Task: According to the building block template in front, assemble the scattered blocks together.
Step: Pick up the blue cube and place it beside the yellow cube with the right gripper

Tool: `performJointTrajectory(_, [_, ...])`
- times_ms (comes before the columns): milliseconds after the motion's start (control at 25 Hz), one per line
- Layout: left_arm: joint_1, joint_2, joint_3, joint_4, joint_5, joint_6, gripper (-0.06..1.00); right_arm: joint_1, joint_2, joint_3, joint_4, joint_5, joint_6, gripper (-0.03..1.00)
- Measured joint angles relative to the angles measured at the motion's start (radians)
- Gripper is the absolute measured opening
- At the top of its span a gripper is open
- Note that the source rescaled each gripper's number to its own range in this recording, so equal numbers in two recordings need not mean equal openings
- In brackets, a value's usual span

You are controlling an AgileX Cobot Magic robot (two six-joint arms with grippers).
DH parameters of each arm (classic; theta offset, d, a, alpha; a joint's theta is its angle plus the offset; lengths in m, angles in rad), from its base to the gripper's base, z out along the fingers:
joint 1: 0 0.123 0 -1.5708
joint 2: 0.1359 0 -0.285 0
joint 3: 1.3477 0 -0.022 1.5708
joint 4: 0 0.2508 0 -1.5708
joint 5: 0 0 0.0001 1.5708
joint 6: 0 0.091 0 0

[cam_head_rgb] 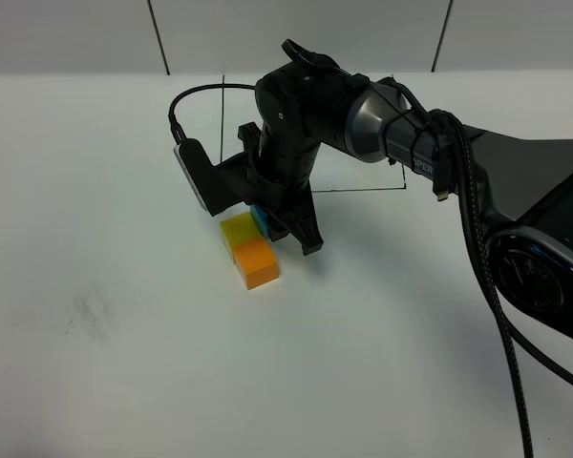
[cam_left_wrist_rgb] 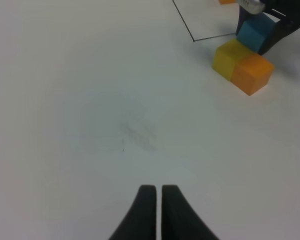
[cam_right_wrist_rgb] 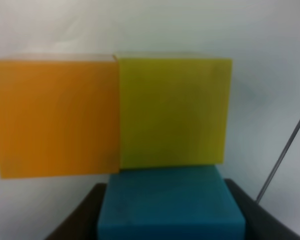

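The right pincer (cam_head_rgb: 285, 221) is down at the table (cam_head_rgb: 115, 191) just right of the middle, its black fingers (cam_right_wrist_rgb: 77, 220) standing on either side of the blue cube (cam_right_wrist_rgb: 170, 202) and closed against its sides, so it has hold of that cube at a half-wide span. The blue cube sits on the table pressed against the far right face of the yellow cube (cam_head_rgb: 236, 232), and the orange cube (cam_head_rgb: 257, 262) touches the yellow one on its near side, so the three scattered blocks lie joined in an L. In the right wrist view the orange cube and the yellow cube meet flush along one edge, with the blue cube butted against the yellow one only. The drawn black rectangle (cam_head_rgb: 363, 189) lies just beyond the cluster; most of it is hidden by the right arm (cam_head_rgb: 344, 114), and of the building block template inside it only a sliver of orange (cam_left_wrist_rgb: 229, 1) shows at the edge of the left wrist view. The left pincer (cam_left_wrist_rgb: 158, 192) hangs above bare table well to the near left of the blocks, its two fingertips pressed together with nothing between them.
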Motion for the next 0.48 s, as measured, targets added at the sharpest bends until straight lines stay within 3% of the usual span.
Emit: performJointTrajectory(480, [0.0, 0.0, 0.0, 0.0, 0.0, 0.0, 0.01, 0.0, 0.025, 0.0, 0.003, 0.003, 0.0, 0.46])
